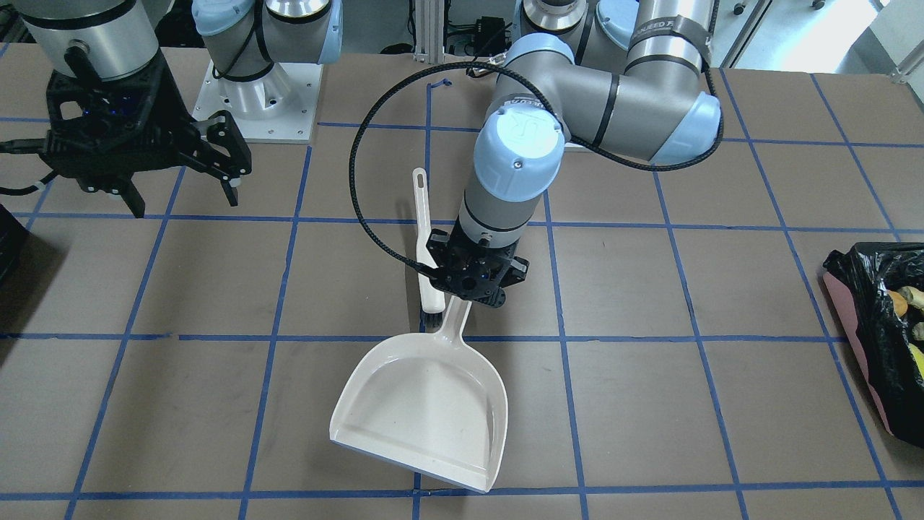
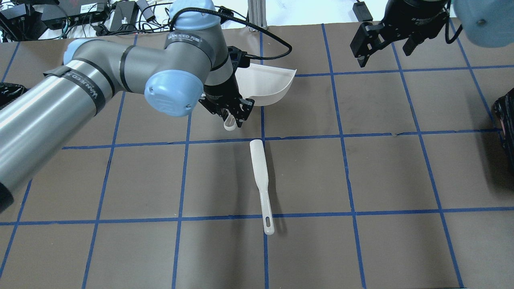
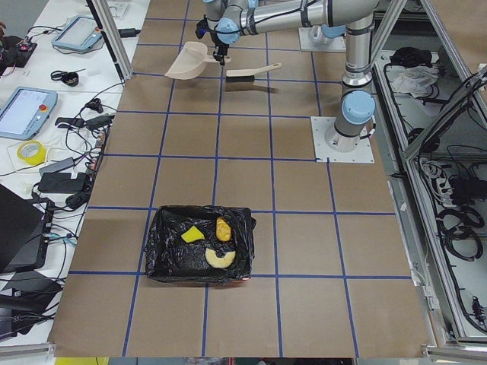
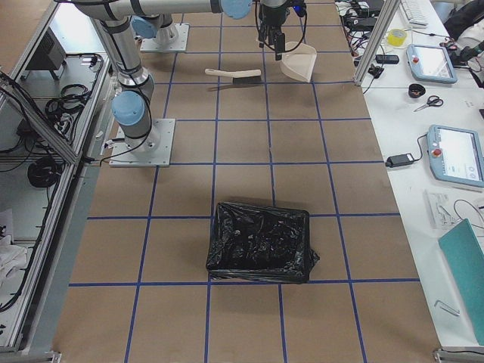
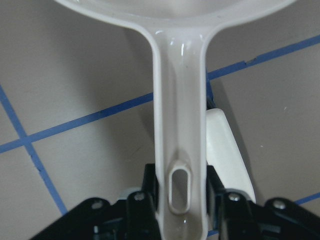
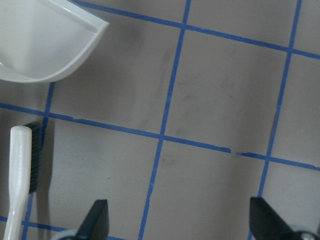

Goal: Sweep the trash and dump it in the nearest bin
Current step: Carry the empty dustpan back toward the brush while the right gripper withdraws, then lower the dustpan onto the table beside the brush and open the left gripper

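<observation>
Exterior left view pretty much settles it: all the trash is already in the bin, so I'd say the sweep-and-dump part is done and this is the put-the-tools-down bit.

Biggest first. The counter [image 1: 722, 361] around the dustpan [image 1: 426, 412] has no scraps showing on it. The bin [image 3: 171, 262], pink sides with a crinkly black bag, sits well apart from the dustpan, off toward the robot's left end.

The dustpan itself is cream plastic and empty inside. The left pincer [image 5: 180, 192] is clamped narrow on the handle, right by the hang hole. The handle end looks raised, and I can't tell whether the front lip is actually touching the counter.

The brush [image 2: 262, 184] lies flat just beside the dustpan's handle, bristle end nearest it, with nothing holding it. The right pincer [image 1: 182, 196] hangs well apart from the dustpan on the robot's right side, jaws spread wide and empty.

The trash is three bits, all well apart from the dustpan:
- pale crescent slice [image 3: 221, 258]
- yellow sponge piece [image 3: 192, 234]
- wrinkly orange-brown lump [image 3: 223, 227]

Next move, my guess: settle the dustpan flat, let go of the handle, and lift straight off without clipping the brush.
</observation>
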